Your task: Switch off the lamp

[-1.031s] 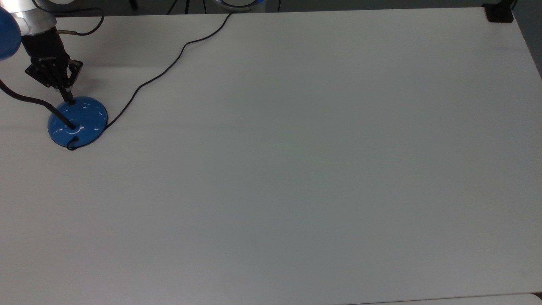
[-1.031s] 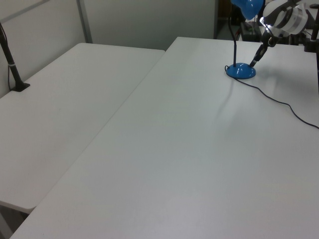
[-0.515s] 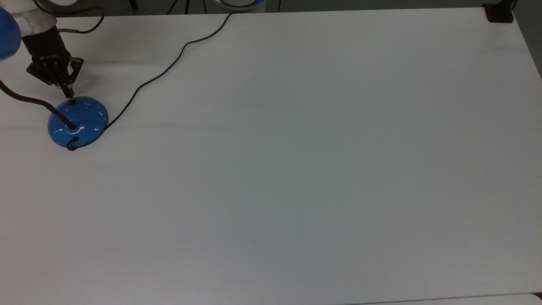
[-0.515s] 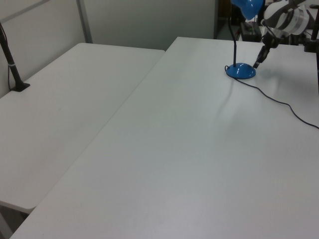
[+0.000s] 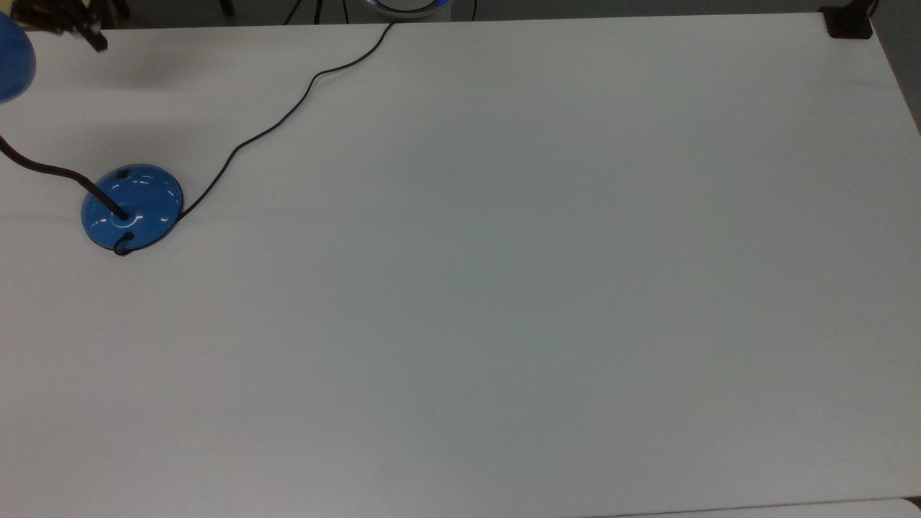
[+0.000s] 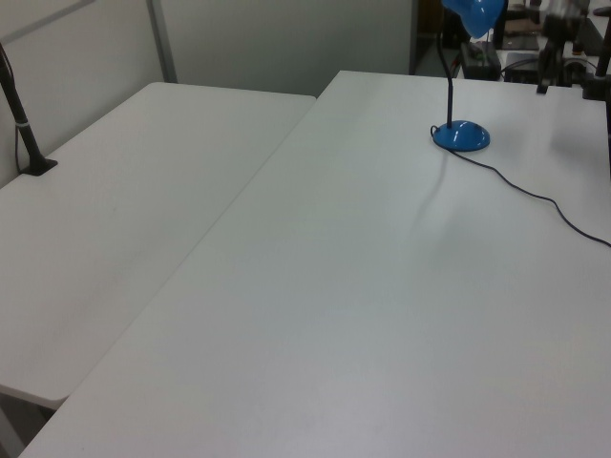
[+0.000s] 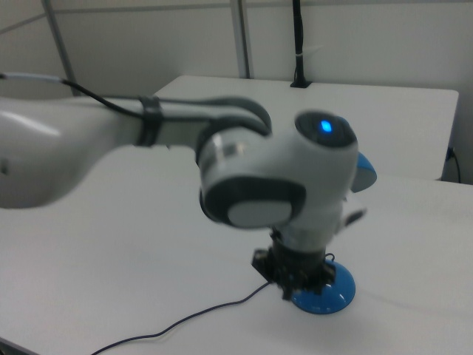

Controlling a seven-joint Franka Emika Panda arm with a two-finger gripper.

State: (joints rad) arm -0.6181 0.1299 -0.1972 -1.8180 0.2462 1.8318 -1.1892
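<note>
Lamp (image 5: 132, 207) stands on the white surface (image 5: 504, 288), well below the end effector (image 5: 93, 39) in the top view — apart, not touching. Cord (image 5: 288, 115) trails away from the base. The end effector is closed.

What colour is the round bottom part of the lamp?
Shiny blue. The lamp's base shows best in the top view, with a small black switch on it.

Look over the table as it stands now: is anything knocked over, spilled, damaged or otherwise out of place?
Nothing stands out. The lamp sits upright on its round blue base on the white table, its gooseneck arching up to the shade. The black cord trails loosely across the tabletop to the far edge, untangled. No spills or damage visible.
</note>
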